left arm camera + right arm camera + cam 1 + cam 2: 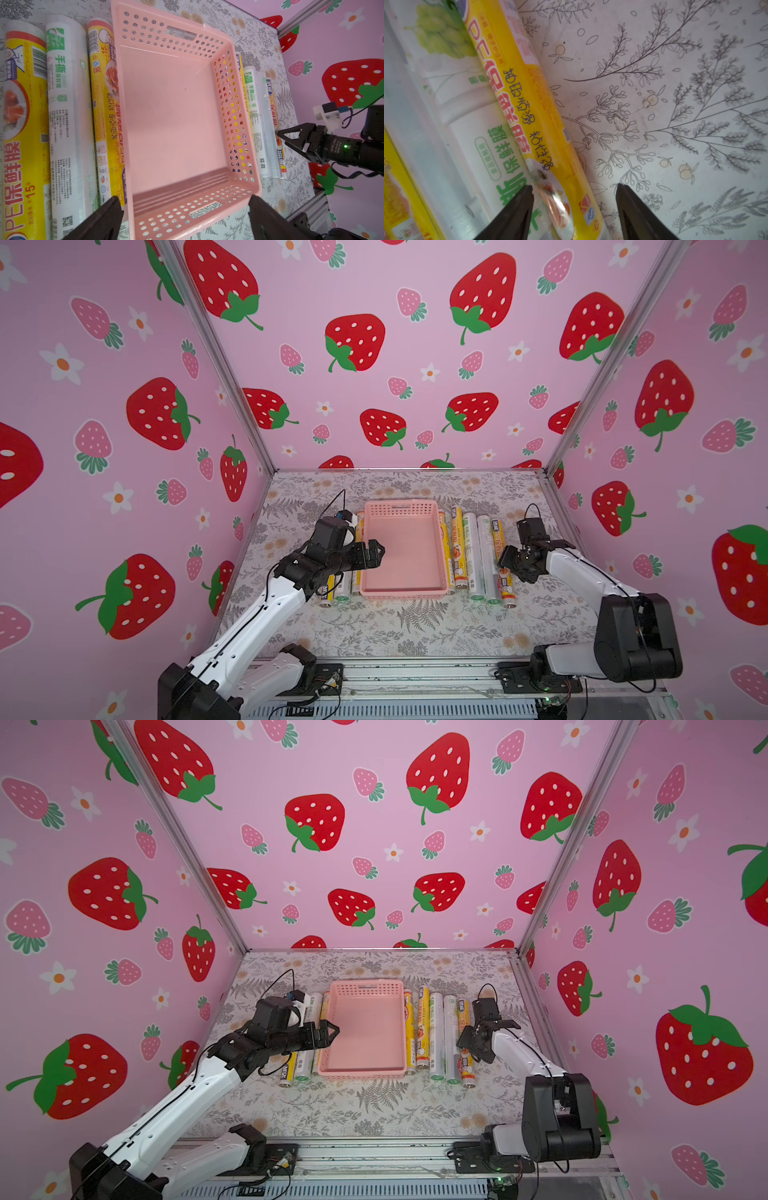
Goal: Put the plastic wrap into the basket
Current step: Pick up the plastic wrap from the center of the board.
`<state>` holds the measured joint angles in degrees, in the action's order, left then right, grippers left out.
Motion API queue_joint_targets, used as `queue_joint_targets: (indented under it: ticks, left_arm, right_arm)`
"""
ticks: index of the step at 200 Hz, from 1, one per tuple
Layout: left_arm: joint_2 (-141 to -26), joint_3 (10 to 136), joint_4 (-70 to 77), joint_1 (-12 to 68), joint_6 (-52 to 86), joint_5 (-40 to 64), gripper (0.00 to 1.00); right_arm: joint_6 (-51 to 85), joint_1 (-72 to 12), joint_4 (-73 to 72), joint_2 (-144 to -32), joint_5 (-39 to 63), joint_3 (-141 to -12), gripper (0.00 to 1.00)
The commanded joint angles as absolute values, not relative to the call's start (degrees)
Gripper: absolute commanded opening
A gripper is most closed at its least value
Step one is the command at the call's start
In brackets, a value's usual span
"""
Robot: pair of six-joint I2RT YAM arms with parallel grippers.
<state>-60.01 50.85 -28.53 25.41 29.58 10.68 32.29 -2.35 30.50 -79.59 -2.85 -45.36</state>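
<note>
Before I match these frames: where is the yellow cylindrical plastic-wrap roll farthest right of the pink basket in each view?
In a top view: yellow roll, right of centre, outermost in its row.
In a top view: same spot.
Left wrist: outermost roll beyond the pink plastic basket.
Right wrist: crossing the frame diagonally.
Landmark: black right gripper over it.

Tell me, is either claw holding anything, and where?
Left gripper: nothing, open. Right gripper straddles the outermost yellow plastic wrap roll around mid-length; it is not gripping it.

The basket (405, 560) is pink, plastic wrap (457, 547) yellow or white-green, tabletop (415, 626) grey-floral.
</note>
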Motion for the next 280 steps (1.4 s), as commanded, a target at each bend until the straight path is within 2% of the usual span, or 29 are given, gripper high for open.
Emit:
queue_joint_targets:
  ticks: [1, 41, 94, 117, 189, 210, 238, 257, 266, 280]
  left_arm:
    - [-59.70, 50.12, -29.22, 25.61, 29.12, 10.79, 0.99]
    - [-61.32, 50.50, -29.96, 25.89, 29.51, 10.98, 1.00]
    - [-61.51, 50.50, -29.88, 27.14, 29.90, 9.86, 1.00]
    - [-61.74, 50.53, -29.79, 27.19, 29.97, 9.67, 1.00]
    - [-61.66, 50.68, -29.96, 27.94, 30.98, 9.06, 1.00]
    - [-61.88, 51.09, -30.18, 28.95, 30.99, 8.56, 1.00]
    - [-60.96, 50.96, -30.80, 29.69, 31.45, 5.40, 1.00]
    - [-59.47, 51.14, -31.15, 29.66, 31.71, 4.93, 1.00]
    - [-58.66, 51.38, -31.45, 29.78, 31.78, 4.84, 1.00]
    - [-57.43, 52.27, -32.39, 29.82, 32.08, 4.42, 1.00]
  right_arm:
    - [31.51, -1.05, 30.48, -80.97, -2.73, -44.92, 0.69]
    - [31.03, -0.66, 30.13, -81.11, -2.81, -44.60, 0.70]
    - [28.37, -0.68, 29.45, -78.44, -0.26, -45.11, 0.84]
    - [27.25, -0.68, 31.40, -82.50, 0.54, -47.76, 0.83]
    - [29.79, -0.69, 29.96, -88.72, -5.58, -48.08, 0.78]
    - [29.71, -0.62, 29.71, -90.43, -4.13, -48.50, 0.74]
    - [29.78, -0.66, 30.06, -91.34, -4.15, -49.22, 0.60]
    - [29.84, -0.68, 29.63, -89.33, -6.39, -48.75, 0.53]
    - [29.55, -0.78, 29.62, -87.61, -8.15, -48.40, 0.45]
    - [29.44, -1.11, 29.75, -84.06, -11.46, -47.74, 0.41]
